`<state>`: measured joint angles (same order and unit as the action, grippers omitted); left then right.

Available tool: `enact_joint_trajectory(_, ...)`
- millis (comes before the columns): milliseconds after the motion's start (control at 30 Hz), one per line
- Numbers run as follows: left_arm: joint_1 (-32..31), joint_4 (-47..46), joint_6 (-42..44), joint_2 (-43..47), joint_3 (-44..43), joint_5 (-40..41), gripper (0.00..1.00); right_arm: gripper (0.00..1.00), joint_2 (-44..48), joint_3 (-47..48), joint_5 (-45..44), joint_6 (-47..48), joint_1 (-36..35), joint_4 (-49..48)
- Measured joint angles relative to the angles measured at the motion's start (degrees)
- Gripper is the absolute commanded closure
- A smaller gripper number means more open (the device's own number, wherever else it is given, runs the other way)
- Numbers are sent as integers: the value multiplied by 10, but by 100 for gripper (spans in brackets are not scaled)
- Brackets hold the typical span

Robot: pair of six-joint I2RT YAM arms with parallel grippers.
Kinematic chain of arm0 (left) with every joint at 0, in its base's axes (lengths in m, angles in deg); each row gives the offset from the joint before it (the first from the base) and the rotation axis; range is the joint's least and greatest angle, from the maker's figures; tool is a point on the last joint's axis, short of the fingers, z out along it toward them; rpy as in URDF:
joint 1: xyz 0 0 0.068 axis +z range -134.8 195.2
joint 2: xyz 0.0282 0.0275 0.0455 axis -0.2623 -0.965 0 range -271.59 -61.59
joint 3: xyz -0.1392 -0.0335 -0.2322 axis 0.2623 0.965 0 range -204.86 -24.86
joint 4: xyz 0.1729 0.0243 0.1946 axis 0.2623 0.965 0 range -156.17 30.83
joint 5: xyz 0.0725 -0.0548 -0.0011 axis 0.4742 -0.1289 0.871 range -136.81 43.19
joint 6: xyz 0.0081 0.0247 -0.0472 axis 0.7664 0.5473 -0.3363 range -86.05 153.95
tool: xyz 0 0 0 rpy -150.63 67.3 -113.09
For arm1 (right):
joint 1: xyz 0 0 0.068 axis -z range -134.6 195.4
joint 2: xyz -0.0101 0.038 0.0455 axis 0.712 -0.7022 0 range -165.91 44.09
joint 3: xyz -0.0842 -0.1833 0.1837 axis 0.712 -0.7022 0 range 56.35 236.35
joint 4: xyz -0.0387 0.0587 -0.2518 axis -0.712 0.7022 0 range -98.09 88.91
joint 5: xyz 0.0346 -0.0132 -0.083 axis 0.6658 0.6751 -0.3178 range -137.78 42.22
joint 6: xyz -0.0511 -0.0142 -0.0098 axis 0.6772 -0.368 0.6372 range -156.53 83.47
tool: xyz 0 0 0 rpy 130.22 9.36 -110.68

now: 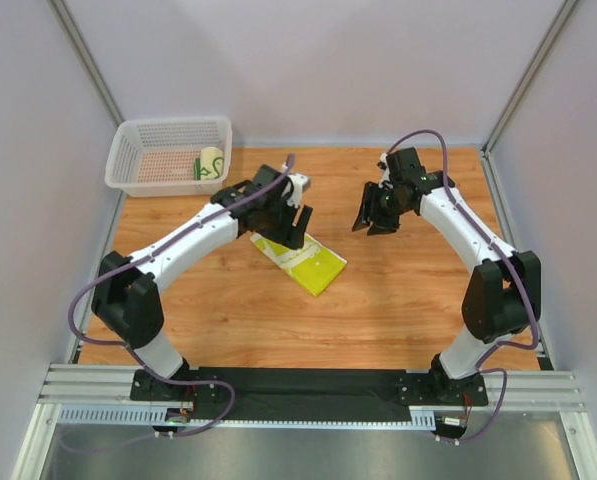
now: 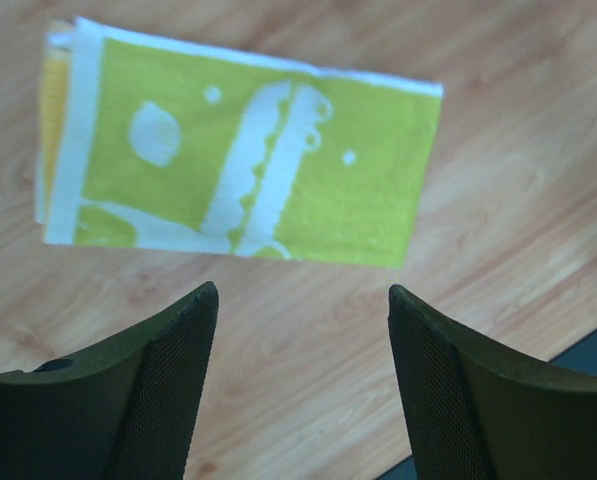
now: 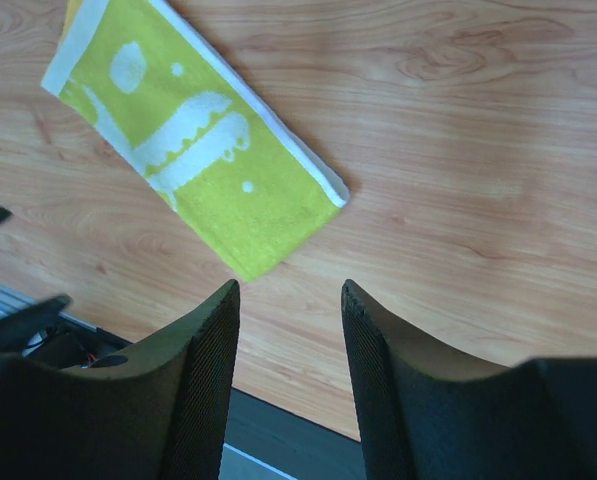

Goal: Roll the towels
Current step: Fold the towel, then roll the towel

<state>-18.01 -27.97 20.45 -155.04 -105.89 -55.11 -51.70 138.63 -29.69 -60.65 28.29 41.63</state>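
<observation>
A lime-yellow towel (image 1: 308, 262) with a white pattern lies flat and folded on the wooden table near the middle; it shows in the left wrist view (image 2: 248, 160) and the right wrist view (image 3: 193, 140). A rolled towel (image 1: 210, 163) lies in the white basket (image 1: 138, 140). My left gripper (image 1: 290, 226) hovers over the flat towel's far end, open and empty (image 2: 303, 300). My right gripper (image 1: 376, 215) hangs to the right of the towel, open and empty (image 3: 290, 295).
The white mesh basket stands at the back left corner of the table. Grey walls close in the left, back and right sides. A black strip and metal rail (image 1: 308, 385) run along the near edge by the arm bases.
</observation>
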Motion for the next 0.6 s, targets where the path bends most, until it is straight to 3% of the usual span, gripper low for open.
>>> enact_joint_trajectory(167, -95, 47, 40, -10, 6, 65, 31, 53, 25, -35, -23, -4, 36, 7)
enact_joint_trajectory(300, -148, 66, 56, -25, 4, 101, 45, 53, 43, -59, -41, -5, 65, 17)
enact_joint_trajectory(600, -226, 75, 68, -122, -11, 118, 51, 53, 62, -105, -52, -7, 72, 24)
